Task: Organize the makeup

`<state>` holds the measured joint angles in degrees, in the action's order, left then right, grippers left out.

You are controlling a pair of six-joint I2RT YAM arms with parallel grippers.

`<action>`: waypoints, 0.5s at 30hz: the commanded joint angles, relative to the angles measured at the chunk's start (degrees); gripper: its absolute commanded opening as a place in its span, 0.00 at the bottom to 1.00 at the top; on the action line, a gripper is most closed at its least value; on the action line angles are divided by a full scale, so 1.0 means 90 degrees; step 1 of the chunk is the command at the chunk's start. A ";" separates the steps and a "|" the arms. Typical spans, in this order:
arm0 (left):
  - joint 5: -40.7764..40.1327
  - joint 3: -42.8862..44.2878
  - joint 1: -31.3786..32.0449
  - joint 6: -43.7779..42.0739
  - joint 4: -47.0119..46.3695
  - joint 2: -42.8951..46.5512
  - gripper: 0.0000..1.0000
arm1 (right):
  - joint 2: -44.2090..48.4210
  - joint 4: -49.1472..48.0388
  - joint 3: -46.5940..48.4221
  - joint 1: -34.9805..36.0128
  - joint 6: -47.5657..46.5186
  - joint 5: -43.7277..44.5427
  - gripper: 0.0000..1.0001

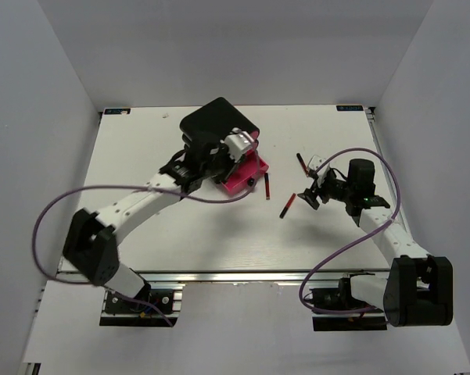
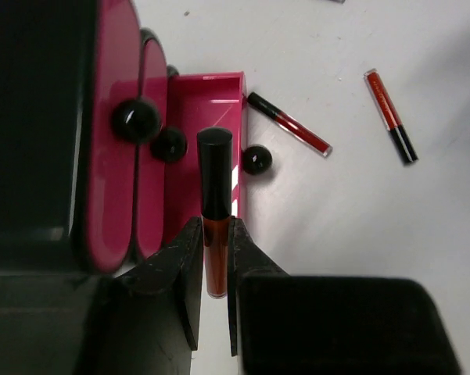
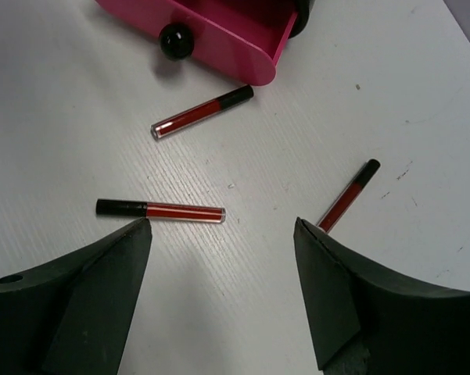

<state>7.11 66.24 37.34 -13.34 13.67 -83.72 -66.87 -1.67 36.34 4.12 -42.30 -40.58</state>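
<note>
The makeup in view is several slim black-and-red lipstick tubes. My left gripper point(image 2: 215, 226) is shut on one tube point(image 2: 215, 187), held over the open pink drawer point(image 2: 207, 109) with its black cap pointing forward. In the top view this gripper point(image 1: 246, 156) hangs above that drawer point(image 1: 246, 178). Three tubes lie on the table: one next to the drawer point(image 1: 267, 186) point(image 3: 203, 112), one in the middle point(image 1: 288, 205) point(image 3: 160, 210), and one farther back point(image 1: 302, 162) point(image 3: 348, 195). My right gripper point(image 3: 220, 226) point(image 1: 309, 195) is open and empty above the table between the last two.
A big black box point(image 1: 219, 123) with pink drawer fronts point(image 2: 117, 133) and black round knobs point(image 2: 135, 119) stands at the back centre. White walls enclose the table on three sides. Purple cables loop from both arms.
</note>
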 commanded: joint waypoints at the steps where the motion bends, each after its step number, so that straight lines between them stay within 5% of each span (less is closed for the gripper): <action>1: -0.0136 0.0871 0.0216 -0.1065 0.0336 -0.0812 0.00 | 0.0037 0.0449 0.0230 -0.0018 -0.0709 0.0007 0.79; 8: -0.0702 0.1771 0.0431 -0.1330 0.0512 -0.2132 0.03 | 0.0184 0.0518 0.0035 -0.0018 -0.1158 0.0192 0.81; 11: -0.1053 0.1820 0.0431 -0.1349 0.0512 -0.2415 0.23 | 0.0155 0.0567 -0.0179 -0.0018 -0.2248 0.0134 0.81; 15: -0.1230 0.1849 0.0431 -0.1320 0.0356 -0.2601 0.47 | -0.0196 0.1150 -0.0356 -0.0028 -0.5235 -0.0489 0.76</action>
<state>-1.23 80.42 41.28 -24.58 17.54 -107.61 -66.81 3.95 33.98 4.12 -68.79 -40.58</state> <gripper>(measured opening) 0.448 0.773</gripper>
